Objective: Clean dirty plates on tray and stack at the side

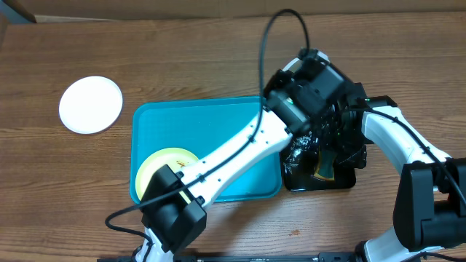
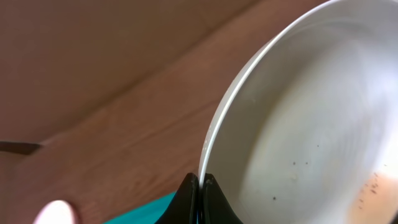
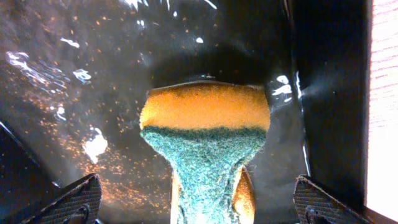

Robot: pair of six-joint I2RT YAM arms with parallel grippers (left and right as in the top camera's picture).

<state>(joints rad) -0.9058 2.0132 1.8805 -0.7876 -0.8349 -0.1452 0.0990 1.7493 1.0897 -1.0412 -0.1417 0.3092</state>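
Rim of white plate (image 2: 298,124) pinched in left gripper (image 2: 200,186); plate cut off at 3 o'clock. Right gripper (image 3: 196,202) spread wide, sponge (image 3: 205,118) between, whether touched we cannot tell. Yellow plate (image 1: 156,164), tray (image 1: 218,116) 7 o'clock corner, half hidden under arm (image 1: 240,145).

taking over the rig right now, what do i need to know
Left gripper: shut on the rim of a speckled white plate.
Right gripper: open over the black tray, sponge between its fingers.
Done: second white plate sits on the table, left of the blue tray.
Left: wipe the speckled plate, then the yellow plate on the blue tray; stack both.
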